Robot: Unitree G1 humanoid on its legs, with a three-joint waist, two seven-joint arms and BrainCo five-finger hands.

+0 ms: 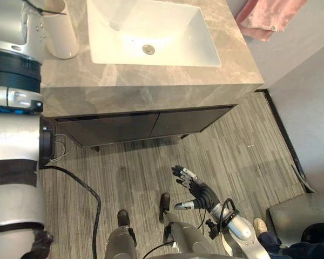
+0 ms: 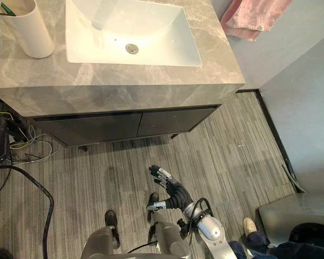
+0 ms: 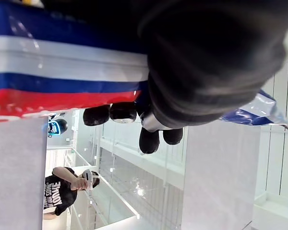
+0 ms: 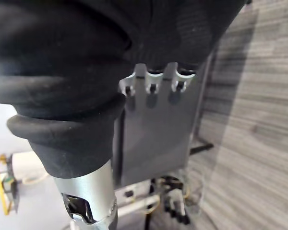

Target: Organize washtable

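1. Left hand (image 3: 206,57) has its dark-tipped fingers (image 3: 122,111) curled round a striped tube (image 3: 62,72) of red, white and blue; the tube's crimped end juts out past the ribbed cover.
2. How far the tube is from the sink (image 1: 151,32) cannot be told. The left arm (image 1: 11,70) stands raised just left of the sink.
3. A white cup (image 2: 29,27) stands on the washtable top (image 2: 124,81), just left of the sink.
4. The right hand (image 1: 197,189) hangs low over the floor (image 1: 243,151), well in front of the sink and its dark cabinet (image 1: 151,124). Its fingers are loosely straight and hold nothing.
5. A pink towel (image 1: 264,16) hangs right of the sink.
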